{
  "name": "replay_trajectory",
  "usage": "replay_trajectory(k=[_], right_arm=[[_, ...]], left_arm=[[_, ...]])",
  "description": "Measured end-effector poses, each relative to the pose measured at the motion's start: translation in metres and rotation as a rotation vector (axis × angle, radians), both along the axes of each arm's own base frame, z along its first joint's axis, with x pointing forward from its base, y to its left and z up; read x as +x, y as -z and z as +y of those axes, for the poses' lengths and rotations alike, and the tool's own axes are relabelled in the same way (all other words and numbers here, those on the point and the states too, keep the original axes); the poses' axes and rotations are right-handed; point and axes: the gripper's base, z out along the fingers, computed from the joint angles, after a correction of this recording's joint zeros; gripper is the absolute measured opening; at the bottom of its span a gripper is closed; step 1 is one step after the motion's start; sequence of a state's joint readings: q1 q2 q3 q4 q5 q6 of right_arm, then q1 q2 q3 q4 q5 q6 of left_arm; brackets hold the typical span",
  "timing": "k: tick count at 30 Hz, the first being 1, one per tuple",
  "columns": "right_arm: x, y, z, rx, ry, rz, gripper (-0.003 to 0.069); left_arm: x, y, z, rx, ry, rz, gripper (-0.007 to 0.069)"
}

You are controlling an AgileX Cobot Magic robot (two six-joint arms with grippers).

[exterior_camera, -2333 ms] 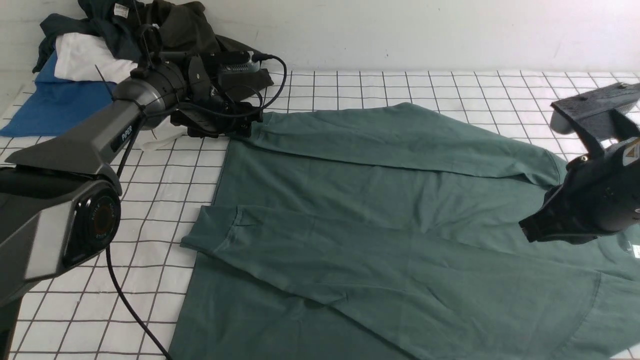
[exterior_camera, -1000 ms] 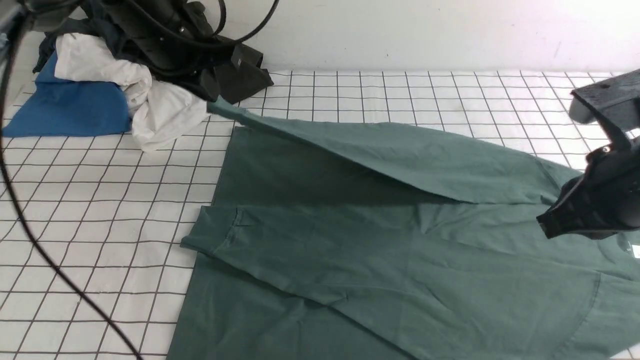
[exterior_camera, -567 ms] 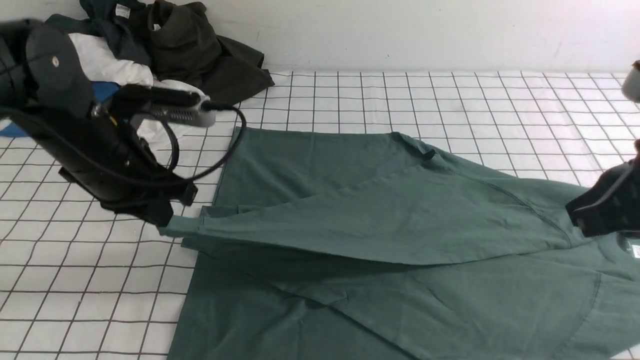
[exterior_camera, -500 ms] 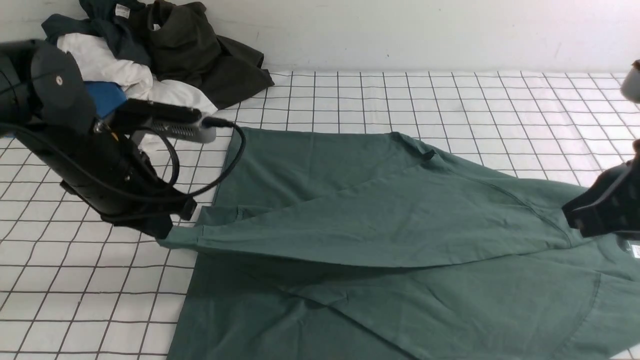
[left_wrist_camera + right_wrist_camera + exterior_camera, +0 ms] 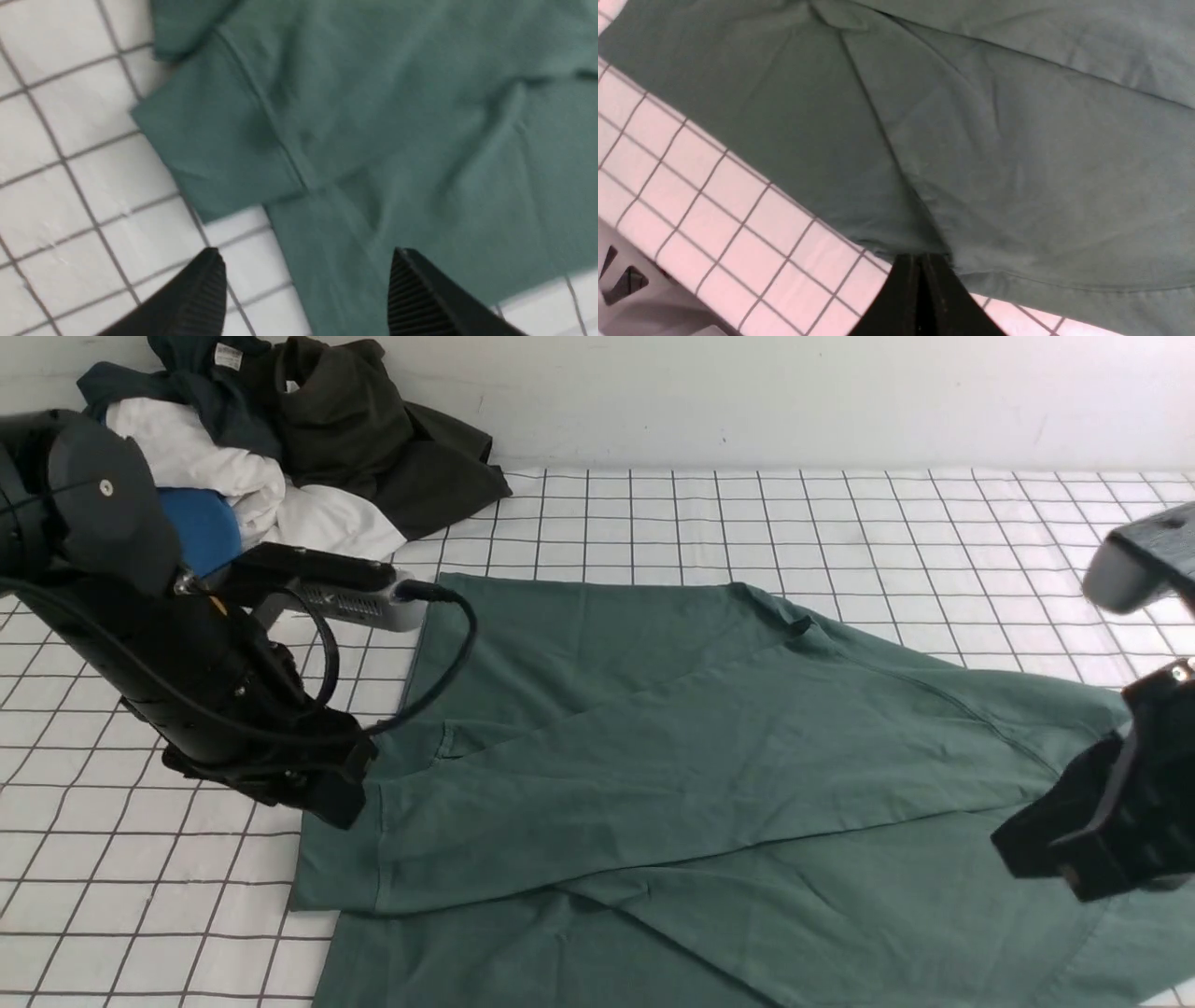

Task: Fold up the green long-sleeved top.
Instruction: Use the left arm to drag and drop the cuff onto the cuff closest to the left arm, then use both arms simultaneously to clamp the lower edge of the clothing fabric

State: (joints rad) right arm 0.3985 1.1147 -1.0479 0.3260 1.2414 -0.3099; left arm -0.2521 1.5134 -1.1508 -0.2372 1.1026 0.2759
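Observation:
The green long-sleeved top lies spread on the checked table. One sleeve lies folded across its body, and the cuff rests flat at the near left. My left gripper hovers just above that cuff, open and with nothing in it. In the left wrist view its fingertips stand wide apart over the cuff and the hem. At the right, my right gripper is shut on nothing, above the top. In the right wrist view the cloth creases toward the shut gripper.
A heap of clothes sits at the far left by the wall: a dark olive-black garment, a white one and a bright blue one. My left arm's cable loops over the top's left edge.
My left gripper carried the sleeve from the far side across the body toward me, then opened and let the cuff drop flat. The right gripper moved nearer and higher, still shut.

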Motion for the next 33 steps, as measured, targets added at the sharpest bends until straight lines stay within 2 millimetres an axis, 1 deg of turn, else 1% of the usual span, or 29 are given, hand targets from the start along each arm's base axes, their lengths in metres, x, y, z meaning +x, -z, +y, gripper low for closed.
replay_trajectory(k=[1, 2, 3, 4, 5, 7, 8, 9, 11, 12, 13, 14, 17, 18, 19, 22, 25, 28, 31, 33], right_arm=[[-0.007, -0.001, 0.006, 0.004, -0.040, -0.004, -0.0014], [-0.009, -0.001, 0.007, 0.004, -0.047, -0.006, -0.0014], [-0.014, -0.001, 0.010, 0.004, -0.071, -0.006, -0.0014], [-0.023, -0.001, 0.015, 0.005, -0.112, -0.011, -0.0014], [-0.029, 0.000, 0.016, 0.005, -0.133, -0.015, -0.0014], [-0.042, 0.001, 0.018, 0.002, -0.184, -0.022, -0.0014], [-0.046, 0.002, 0.017, -0.001, -0.196, -0.026, -0.0014], [-0.051, 0.003, 0.016, -0.005, -0.206, -0.033, -0.0014], [-0.055, 0.005, 0.011, -0.022, -0.214, -0.048, -0.0014], [-0.055, 0.005, 0.011, -0.024, -0.214, -0.050, -0.0014], [-0.057, 0.006, 0.008, -0.042, -0.213, -0.060, -0.0014], [-0.056, 0.007, 0.007, -0.057, -0.211, -0.065, -0.0014], [-0.056, 0.011, 0.005, -0.074, -0.203, -0.062, -0.0014], [-0.056, 0.011, 0.005, -0.075, -0.201, -0.060, -0.0014], [-0.056, 0.013, 0.005, -0.078, -0.195, -0.051, -0.0014], [-0.056, 0.017, 0.005, -0.085, -0.192, -0.038, -0.0014], [-0.057, 0.020, 0.004, -0.089, -0.192, -0.029, -0.0014], [-0.057, 0.021, 0.004, -0.091, -0.192, -0.026, -0.0014], [-0.057, 0.022, 0.004, -0.092, -0.192, -0.025, -0.0014], [-0.057, 0.022, 0.004, -0.092, -0.192, -0.025, -0.0014]], left_arm=[[-0.014, -0.006, -0.012, 0.021, 0.085, 0.011, 0.0436], [-0.018, -0.006, -0.017, 0.025, 0.112, 0.012, 0.0436], [-0.026, -0.009, -0.023, 0.038, 0.158, 0.012, 0.0433], [-0.047, -0.009, -0.038, 0.075, 0.278, 0.012, 0.0422], [-0.057, -0.006, -0.044, 0.094, 0.335, 0.022, 0.0417], [-0.081, 0.008, -0.052, 0.168, 0.456, 0.052, 0.0401], [-0.088, 0.013, -0.054, 0.192, 0.495, 0.061, 0.0400], [-0.099, 0.025, -0.054, 0.233, 0.551, 0.093, 0.0397], [-0.112, 0.041, -0.053, 0.279, 0.624, 0.130, 0.0394], [-0.113, 0.043, -0.052, 0.283, 0.628, 0.133, 0.0394], [-0.118, 0.053, -0.050, 0.294, 0.669, 0.132, 0.0394], [-0.119, 0.061, -0.049, 0.293, 0.692, 0.107, 0.0395], [-0.117, 0.077, -0.050, 0.275, 0.721, 0.030, 0.0412], [-0.117, 0.078, -0.050, 0.275, 0.722, 0.027, 0.0417], [-0.114, 0.086, -0.052, 0.267, 0.725, -0.006, 0.0438], [-0.110, 0.103, -0.055, 0.273, 0.732, -0.006, 0.0485], [-0.104, 0.117, -0.057, 0.305, 0.746, 0.003, 0.0500], [-0.100, 0.125, -0.058, 0.334, 0.706, 0.031, 0.0498], [-0.100, 0.126, -0.057, 0.342, 0.644, 0.053, 0.0491], [-0.100, 0.126, -0.057, 0.348, 0.591, 0.064, 0.0470]])
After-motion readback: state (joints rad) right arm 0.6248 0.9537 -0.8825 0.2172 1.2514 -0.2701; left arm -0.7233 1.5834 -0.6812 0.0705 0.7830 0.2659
